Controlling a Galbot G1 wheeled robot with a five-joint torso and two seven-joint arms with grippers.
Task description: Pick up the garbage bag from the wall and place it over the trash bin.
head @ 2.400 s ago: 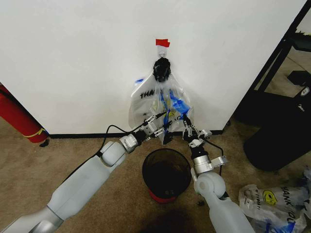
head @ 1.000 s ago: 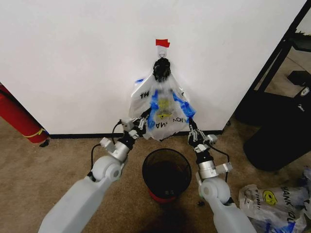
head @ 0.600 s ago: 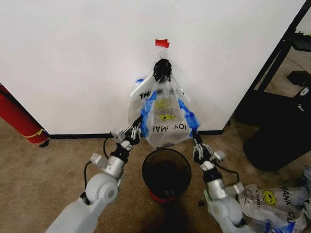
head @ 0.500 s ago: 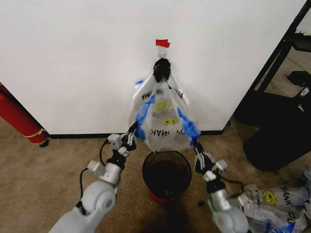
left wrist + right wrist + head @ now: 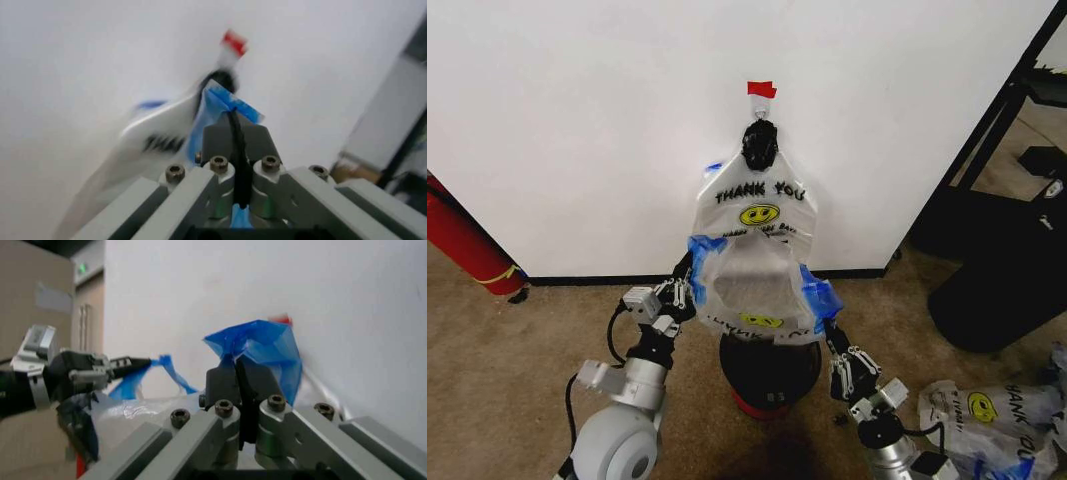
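A garbage bag (image 5: 752, 285) hangs stretched open between my two grippers, just above the black mesh trash bin (image 5: 772, 380), whose back rim it hides. My left gripper (image 5: 685, 290) is shut on its left blue handle (image 5: 230, 102). On the other side, my right gripper (image 5: 829, 330) is shut on the right blue handle (image 5: 257, 347). Both wrist views show the jaws closed with blue plastic pinched between them. Another identical bag (image 5: 757, 205) with "THANK YOU" print still hangs from the black hook (image 5: 760, 145) on the wall (image 5: 577, 120), below a red tape strip (image 5: 762, 89).
A red cylinder (image 5: 462, 240) leans at the left by the black baseboard (image 5: 587, 281). Black furniture (image 5: 1007, 270) stands at the right. Loose printed bags (image 5: 987, 415) lie on the carpet at the lower right. Open carpet lies left of the bin.
Both grippers have drawn back from the wall and risen, pulling one bag off the hanging bunch and spreading it above the bin. The bag left on the wall now shows its print.
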